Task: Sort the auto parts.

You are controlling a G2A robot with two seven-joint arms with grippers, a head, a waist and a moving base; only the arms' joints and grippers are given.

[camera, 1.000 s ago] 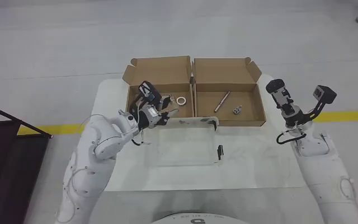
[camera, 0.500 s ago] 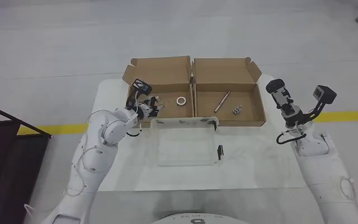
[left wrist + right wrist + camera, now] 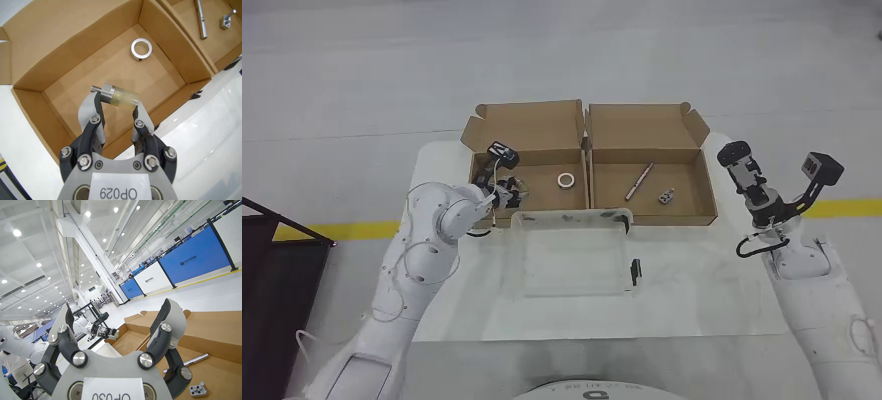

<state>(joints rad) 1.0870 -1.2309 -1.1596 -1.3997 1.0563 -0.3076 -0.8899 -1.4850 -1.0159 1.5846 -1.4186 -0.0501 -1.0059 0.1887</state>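
Observation:
My left gripper (image 3: 117, 101) is shut on a small cylindrical part (image 3: 118, 95) with a metal threaded stud and a yellowish translucent body. It holds the part level above the near-left area of the left cardboard box (image 3: 105, 62). A metal ring (image 3: 141, 49) lies on that box's floor. In the top view the left gripper (image 3: 510, 190) hangs over the left box (image 3: 542, 198), left of the ring (image 3: 566, 180). My right gripper (image 3: 117, 311) is open and holds nothing. It is raised at the table's right side (image 3: 739, 158), beside the right box (image 3: 694, 200).
The right box holds a metal rod (image 3: 639, 181) and a small metal block (image 3: 667, 196). A clear tray (image 3: 525, 262) sits in front of both boxes, with a small black part (image 3: 634, 270) at its right edge. White table surrounds the tray.
My left gripper has carried the part from above the tray's far rim leftward and deeper over the left box. The right arm has not moved.

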